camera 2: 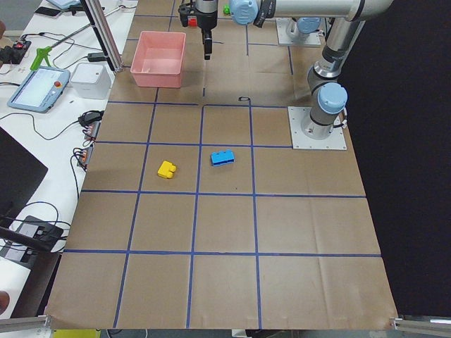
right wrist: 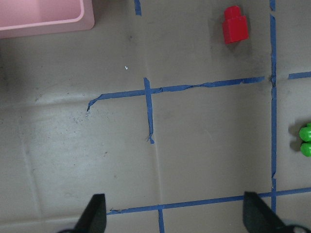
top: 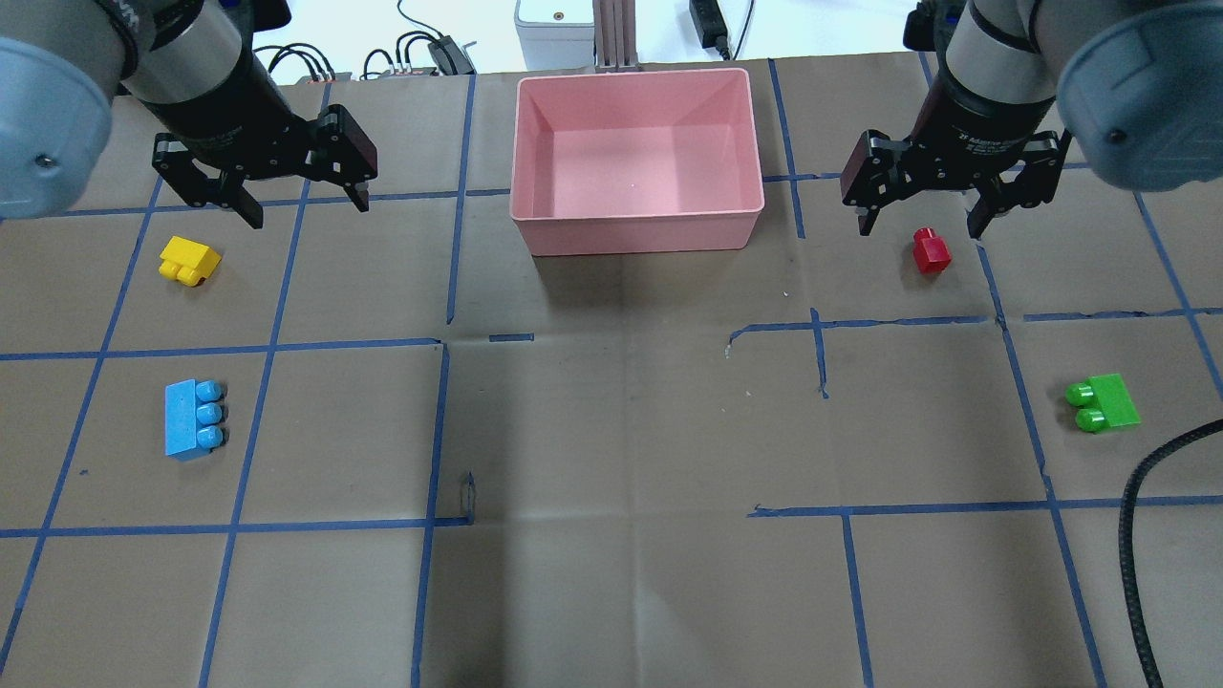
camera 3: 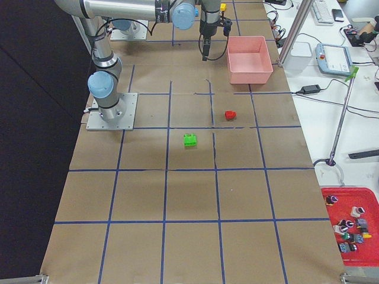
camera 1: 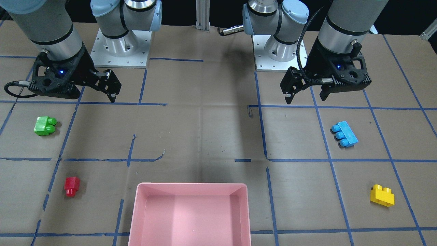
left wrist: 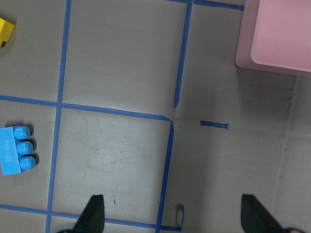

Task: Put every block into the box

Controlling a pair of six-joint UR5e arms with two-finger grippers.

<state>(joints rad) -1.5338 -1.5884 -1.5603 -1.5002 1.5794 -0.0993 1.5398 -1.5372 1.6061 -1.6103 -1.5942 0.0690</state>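
All blocks lie on the brown table, outside the pink box, which holds nothing. The yellow block and the light-blue block lie on my left side. The red block and the green block lie on my right side. My left gripper is open and empty, held above the table nearer to me than the yellow block. My right gripper is open and empty, above the table near the red block. The left wrist view shows the light-blue block, the right wrist view the red block.
Blue tape lines grid the paper-covered table. Both arm bases stand at the robot's edge. A black cable hangs at the right. A side bench with a tablet and cables runs beyond the box.
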